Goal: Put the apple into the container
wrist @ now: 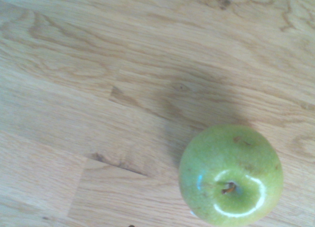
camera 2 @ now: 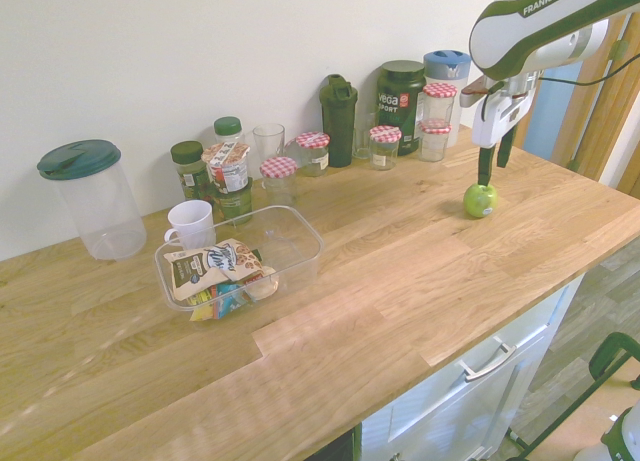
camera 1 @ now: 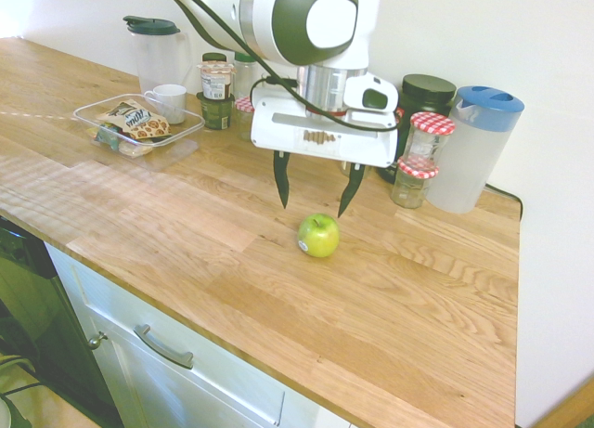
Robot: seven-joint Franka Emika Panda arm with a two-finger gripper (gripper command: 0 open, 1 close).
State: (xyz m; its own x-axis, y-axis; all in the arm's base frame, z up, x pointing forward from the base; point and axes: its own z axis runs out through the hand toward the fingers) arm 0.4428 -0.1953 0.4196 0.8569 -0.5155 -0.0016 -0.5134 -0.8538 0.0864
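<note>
One green apple (camera 1: 318, 235) sits stem-up on the wooden counter (camera 1: 390, 298), well apart from the container (camera 1: 139, 123); gripper (camera 1: 316, 198) hangs above, jaws wide, empty; firm, smooth, likely roll-prone; grasp across its widest middle

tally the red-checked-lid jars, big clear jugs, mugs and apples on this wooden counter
glass jars with red-checked lids: 5
tall clear plastic jugs: 2
white ceramic mug: 1
small round green apple: 1
total: 9
</note>
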